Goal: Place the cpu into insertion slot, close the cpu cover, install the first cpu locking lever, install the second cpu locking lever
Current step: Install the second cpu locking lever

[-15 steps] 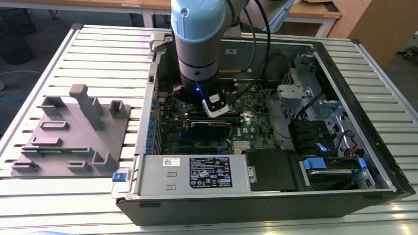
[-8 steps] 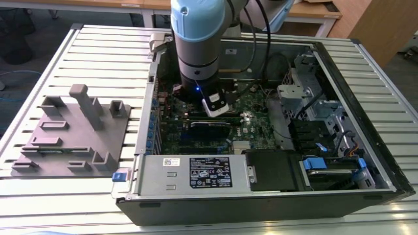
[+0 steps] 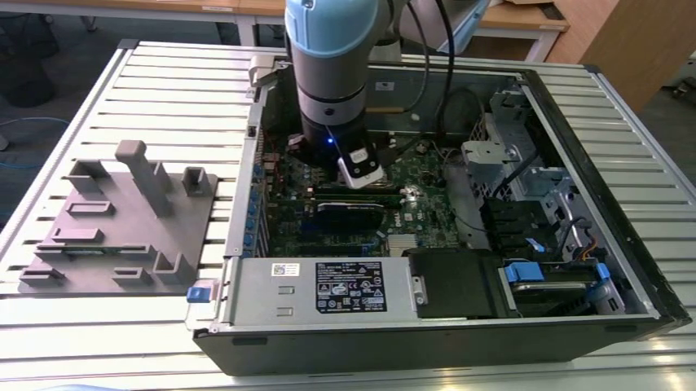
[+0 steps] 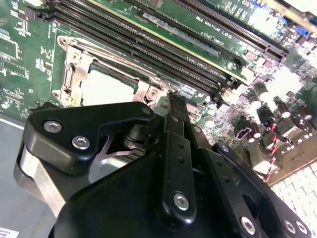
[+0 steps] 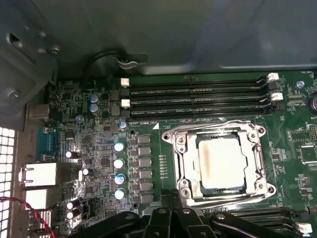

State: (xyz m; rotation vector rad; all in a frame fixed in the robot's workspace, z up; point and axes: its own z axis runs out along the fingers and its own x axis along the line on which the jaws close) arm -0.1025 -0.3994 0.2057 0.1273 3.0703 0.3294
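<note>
The robot arm's gripper (image 5: 171,206) hovers just beside the insertion slot (image 5: 181,166) inside the open computer case (image 3: 609,244), fingers (image 4: 178,129) pressed together and holding nothing. The cpu (image 5: 221,163) already sits in the slot, framed by the cpu cover (image 5: 257,148) lying down around it. Any sideways drift in a downward push risks scraping the motherboard (image 5: 104,148) or the memory slots (image 5: 198,99).

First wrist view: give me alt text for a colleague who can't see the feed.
A silver-grey cpu sits in the insertion slot on a green motherboard, with the silvery cpu cover framing it. Long black memory slots run beside the socket, and the gripper hangs close beside the cover's edge.
</note>
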